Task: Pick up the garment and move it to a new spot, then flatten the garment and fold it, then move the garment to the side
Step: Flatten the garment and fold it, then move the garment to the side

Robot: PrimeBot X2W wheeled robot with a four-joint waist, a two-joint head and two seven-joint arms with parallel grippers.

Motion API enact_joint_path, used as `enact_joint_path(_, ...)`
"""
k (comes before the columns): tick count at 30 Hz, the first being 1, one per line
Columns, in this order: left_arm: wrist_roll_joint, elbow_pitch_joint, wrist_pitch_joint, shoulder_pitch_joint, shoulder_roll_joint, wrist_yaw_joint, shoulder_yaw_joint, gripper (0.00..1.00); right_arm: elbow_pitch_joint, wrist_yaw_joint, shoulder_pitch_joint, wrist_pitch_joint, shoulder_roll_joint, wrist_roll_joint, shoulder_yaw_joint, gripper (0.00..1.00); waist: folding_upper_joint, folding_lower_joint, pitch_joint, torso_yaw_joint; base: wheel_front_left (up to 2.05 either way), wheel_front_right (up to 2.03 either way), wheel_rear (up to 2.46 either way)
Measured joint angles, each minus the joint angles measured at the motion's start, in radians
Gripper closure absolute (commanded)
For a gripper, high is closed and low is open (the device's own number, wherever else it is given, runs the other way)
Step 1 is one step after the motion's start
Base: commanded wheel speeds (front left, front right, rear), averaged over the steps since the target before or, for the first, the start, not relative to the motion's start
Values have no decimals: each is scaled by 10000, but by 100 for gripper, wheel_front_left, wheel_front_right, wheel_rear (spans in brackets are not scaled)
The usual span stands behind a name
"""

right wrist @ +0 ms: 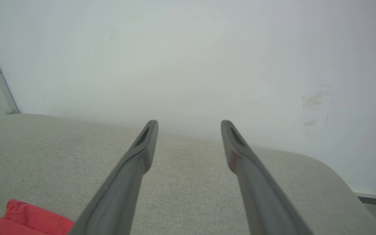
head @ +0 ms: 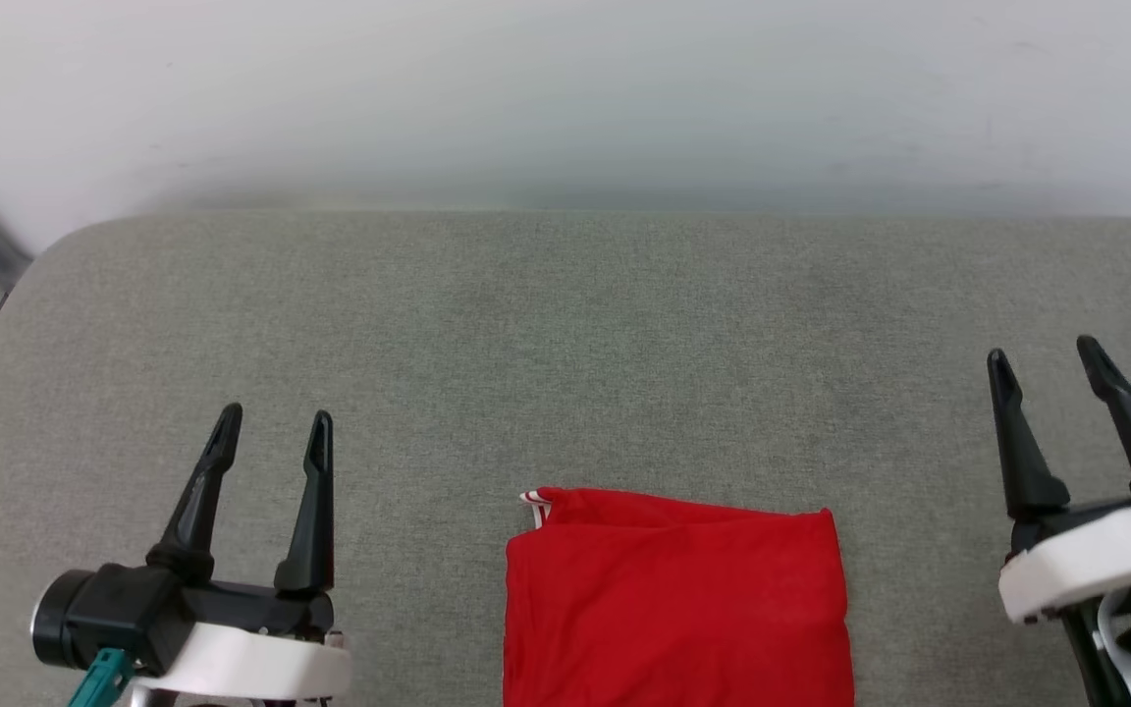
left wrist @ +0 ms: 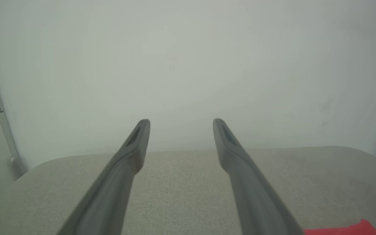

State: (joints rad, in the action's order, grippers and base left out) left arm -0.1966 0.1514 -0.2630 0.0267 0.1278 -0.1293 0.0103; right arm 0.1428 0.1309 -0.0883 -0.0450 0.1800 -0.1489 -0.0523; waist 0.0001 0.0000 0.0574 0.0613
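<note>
Both jaws gape empty (L & R), folded red garment [head: 673, 609] lies btwn them.

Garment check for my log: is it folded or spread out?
Folded: the garment lies as a compact red rectangle, striped trim peeking at one corner.

The folded red garment [head: 675, 601] lies between the spread, empty left gripper [head: 276, 428] and right gripper [head: 1045, 357].

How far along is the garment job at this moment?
Not done yet: the red garment lies folded in a compact rectangle on the grey upholstered surface. In hand: nothing; the left gripper and right gripper stand open, apart from it. Possibly left: moving it aside.
</note>
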Motion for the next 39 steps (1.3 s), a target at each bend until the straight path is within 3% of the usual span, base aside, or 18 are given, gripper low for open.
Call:
enact_joint_path(9, -81, -54, 0, 513, -36, 0, 370, 0, 479, 0, 1448, 1011, -903, 201, -201, 0, 0, 0, -155, 79, 0, 0, 0)
enact_joint_path(25, -90, -125, 0, 485, -54, 0, 435, 0, 355, 0, 1514, 596, -1129, 466, -151, 0, 0, -1, -99, 156, 0, 0, 0)
enact_joint_path(30, -90, -121, 0, 383, -69, 0, 464, 0, 472, 0, 1523, -945, -686, 245, 171, 0, 0, -1, 60, 222, 0, 0, 0)
enact_joint_path(35, -94, -125, 0, 279, -79, 2, 464, 0, 848, 0, 1749, -4157, -224, -604, 692, 0, 0, 0, 300, 316, 0, 0, 0)
enact_joint_path(39, -105, -127, 0, 81, -88, 0, 456, 0, 1152, 0, 1918, -6771, -481, -1114, 543, 0, 0, -1, 545, 431, 0, 0, 0)
